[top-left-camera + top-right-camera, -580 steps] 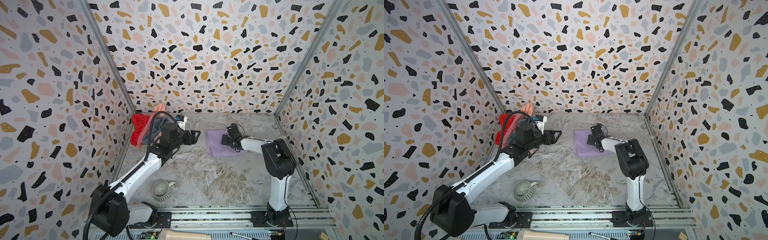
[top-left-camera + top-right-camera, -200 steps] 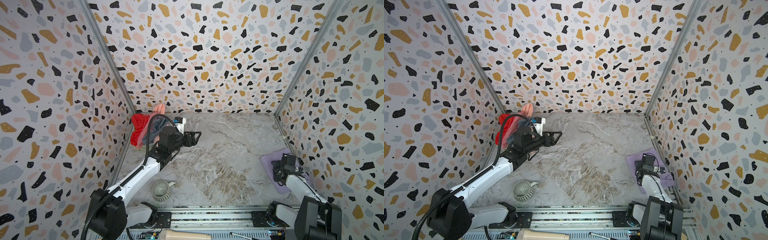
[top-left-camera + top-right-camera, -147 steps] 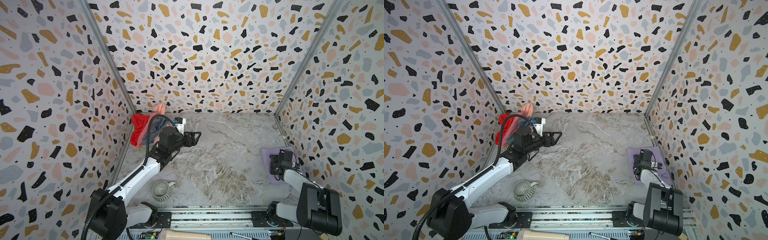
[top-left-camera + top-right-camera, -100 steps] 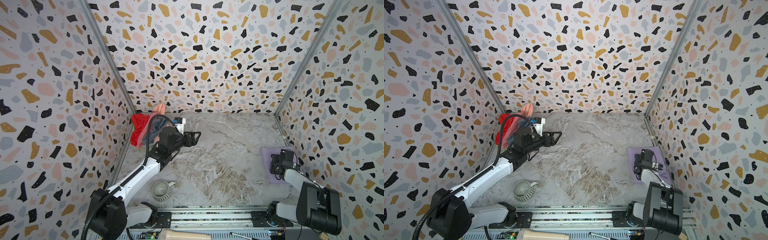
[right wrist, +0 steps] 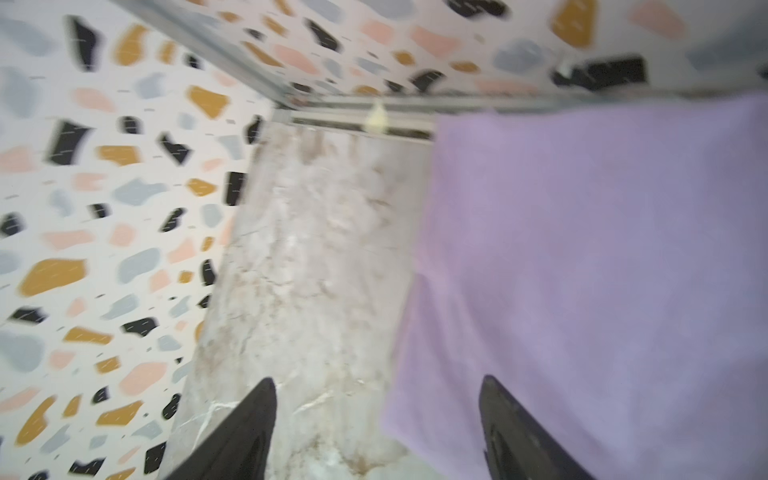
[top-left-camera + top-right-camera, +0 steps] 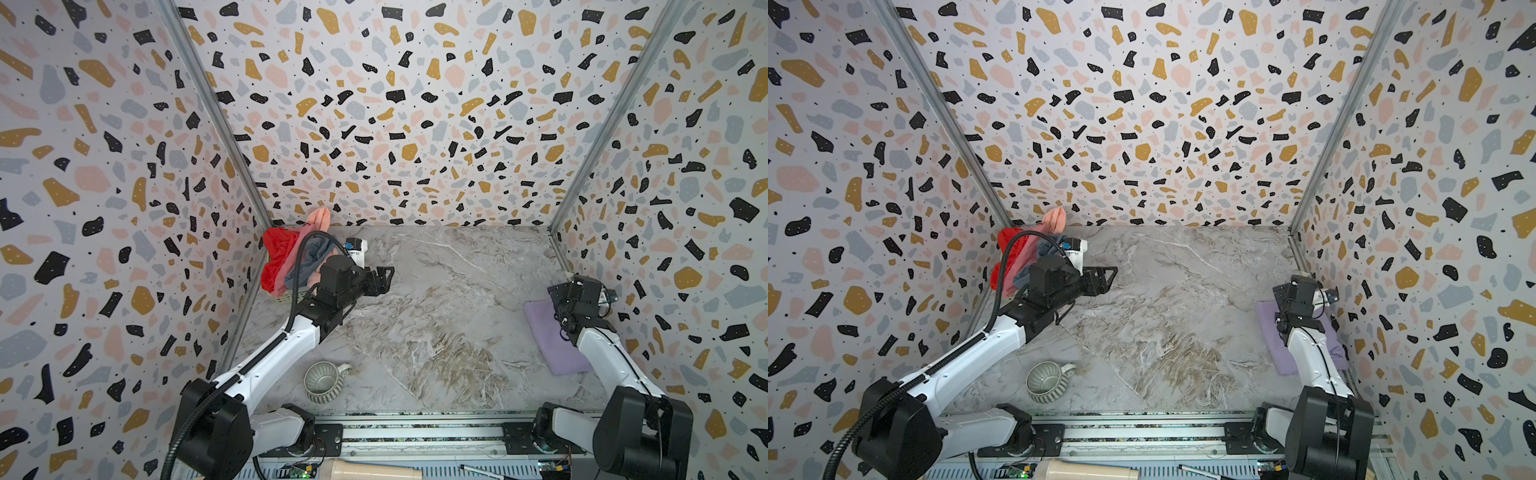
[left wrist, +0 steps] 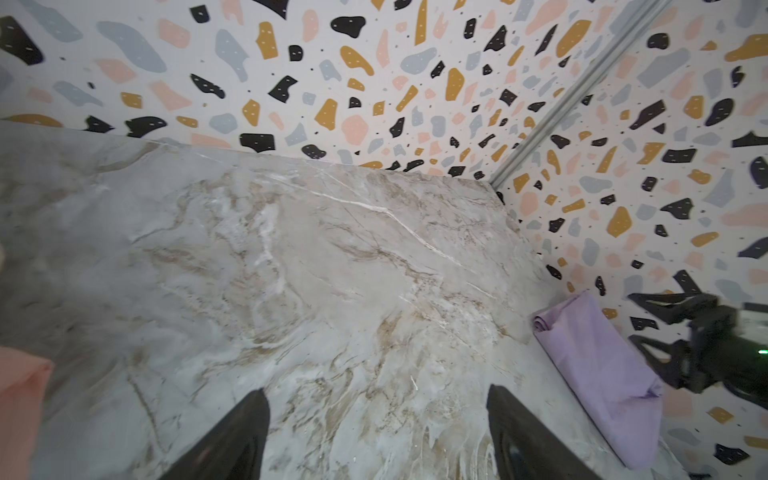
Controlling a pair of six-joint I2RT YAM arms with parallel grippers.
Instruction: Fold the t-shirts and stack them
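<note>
A folded lilac t-shirt [image 6: 548, 340] [image 6: 1273, 332] lies flat on the marble table against the right wall, also showing in the left wrist view [image 7: 598, 365]. My right gripper [image 6: 555, 297] [image 5: 378, 379] hovers open over the lilac shirt's [image 5: 582, 270] far edge, holding nothing. Red [image 6: 276, 257], dusty pink [image 6: 291, 266], grey-blue [image 6: 316, 253] and peach [image 6: 320, 218] t-shirts are heaped in the far left corner. Just right of that heap, my left gripper [image 6: 388, 278] [image 6: 1108, 278] [image 7: 376, 390] stands open and empty above bare table.
A ribbed grey-green mug [image 6: 322, 380] [image 6: 1046, 382] stands near the front left, beside my left arm. The heap sits on a pale basket [image 6: 286, 297]. Terrazzo walls close in three sides. The arms' metal rail [image 6: 415, 432] runs along the front edge.
My right gripper brought the lilac t-shirt from the table's middle to the right wall, let go of it, opened and rose off it. The left arm has barely moved.
</note>
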